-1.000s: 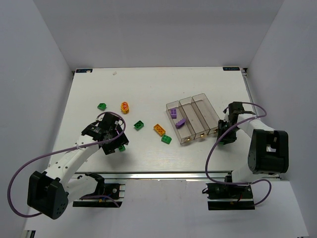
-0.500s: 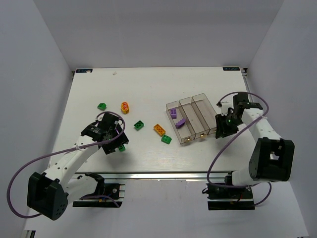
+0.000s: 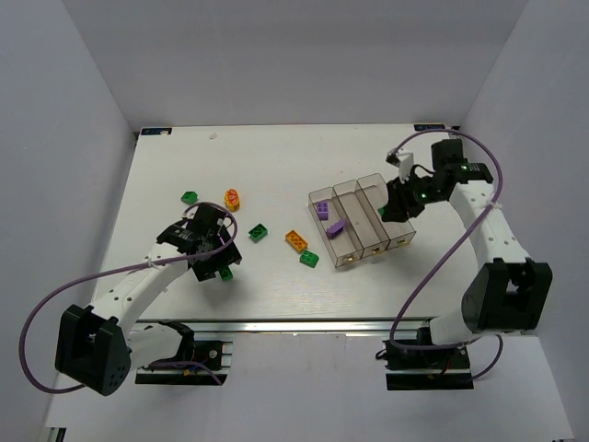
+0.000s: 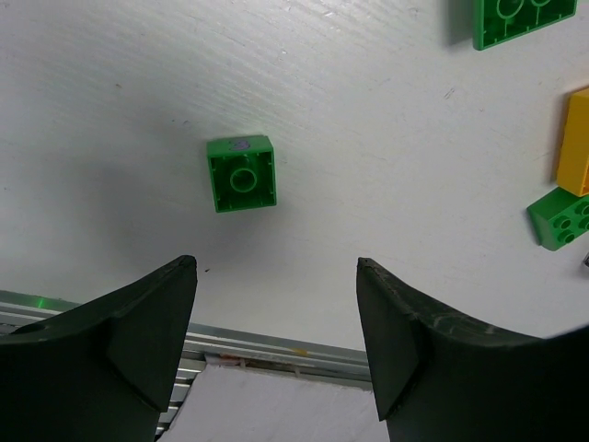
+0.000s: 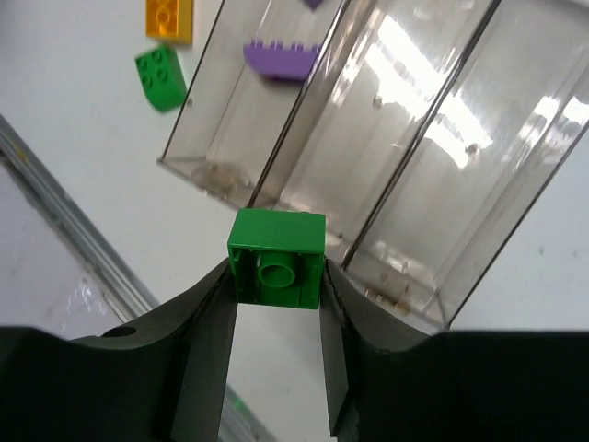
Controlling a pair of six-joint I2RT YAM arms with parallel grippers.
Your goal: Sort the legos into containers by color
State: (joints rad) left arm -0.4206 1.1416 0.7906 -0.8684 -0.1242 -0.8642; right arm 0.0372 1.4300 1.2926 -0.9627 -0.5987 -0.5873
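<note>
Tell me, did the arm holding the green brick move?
Yes. The right gripper, shut on the green brick, went from beside the near right corner of the bins away from the robot, toward their far right end.

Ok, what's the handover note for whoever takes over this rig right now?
Left gripper: open, hovering over a loose green brick on the table.
Right gripper: shut on the held green brick, raised by the bins.
Done: two purple bricks lie in the bin farthest left in the top view; I see no bricks in the other two.
Left: bin the held one, then the brick under the left gripper, three more green bricks and two orange-yellow bricks.
</note>
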